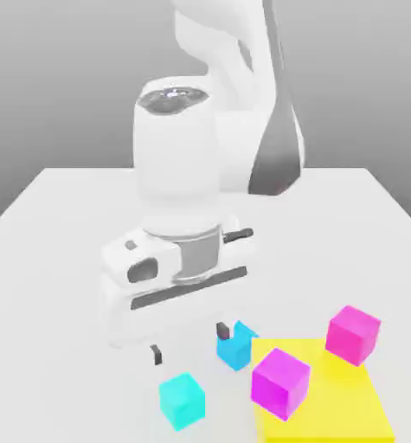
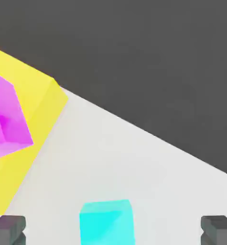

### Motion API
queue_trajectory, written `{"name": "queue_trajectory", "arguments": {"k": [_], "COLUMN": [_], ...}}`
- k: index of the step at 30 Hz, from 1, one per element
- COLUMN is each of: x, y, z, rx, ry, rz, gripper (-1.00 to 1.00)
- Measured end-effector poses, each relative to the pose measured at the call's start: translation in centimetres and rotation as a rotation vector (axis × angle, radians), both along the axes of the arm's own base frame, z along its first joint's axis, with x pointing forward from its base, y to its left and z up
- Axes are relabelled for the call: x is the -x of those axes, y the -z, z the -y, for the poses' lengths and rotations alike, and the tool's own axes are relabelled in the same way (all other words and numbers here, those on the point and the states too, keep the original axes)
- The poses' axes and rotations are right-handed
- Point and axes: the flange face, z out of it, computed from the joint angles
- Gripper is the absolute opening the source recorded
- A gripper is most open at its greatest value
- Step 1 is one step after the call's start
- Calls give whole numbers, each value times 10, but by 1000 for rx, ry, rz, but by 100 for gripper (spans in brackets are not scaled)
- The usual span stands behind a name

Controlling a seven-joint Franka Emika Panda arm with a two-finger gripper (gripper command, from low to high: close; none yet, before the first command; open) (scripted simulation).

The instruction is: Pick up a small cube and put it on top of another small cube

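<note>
The jaws of the gripper [image 1: 189,343] are spread wide and nothing is held. A small bright-blue cube [image 2: 107,222] is seen between the two dark fingertips [image 2: 8,229] in the hand view, and not yet touched. Another small bright-blue cube [image 1: 182,401] sits near it on the white table [image 1: 61,216]. Two pink cubes [image 1: 280,382] rest on a flat yellow slab [image 1: 347,407] beside them. If the hand is lowered crooked, the cube could be bumped and pushed away.

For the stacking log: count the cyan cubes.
2. One cyan cube sits on the table in front; the other is beside the yellow slab, partly hidden by a gripper finger.
</note>
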Motion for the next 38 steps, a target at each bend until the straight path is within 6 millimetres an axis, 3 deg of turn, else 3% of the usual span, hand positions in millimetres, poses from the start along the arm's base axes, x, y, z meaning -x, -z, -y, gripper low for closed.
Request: {"name": "queue_trajectory", "arguments": {"k": [5, 6, 12, 14, 18, 20, 22, 23, 24, 26, 28, 30, 31, 34, 35, 38], "x": [5, 6, 7, 6, 6, -5, -23, -24, -21, -6, 17, 42, 46, 50, 51, 51], "y": [63, 75, 81, 70, 27, 7, -28, -43, -58, -84, -100, -111, -106, -69, -58, -58], "z": [3, 3, 3, 3, 3, -3, -32, -61, -100, -157, -201, -230, -236, -240, -240, -240], "rx": [16, 15, 14, 15, 14, 13, 9, 5, 2, 5, 10, 16, 17, 19, 20, 20], "ry": [-22, -22, -21, -23, -21, -12, -81, -149, -241, -388, -513, -621, -648, -670, -671, -671], "rz": [-25, -26, -28, -28, -28, -11, 25, 28, 29, 25, 6, -16, -20, -24, -24, -24], "gripper": [0, -100, -100, -100, -100, -100, -100, -100, -100, -100, -100, -100, -100, -100, 100, 100]}}
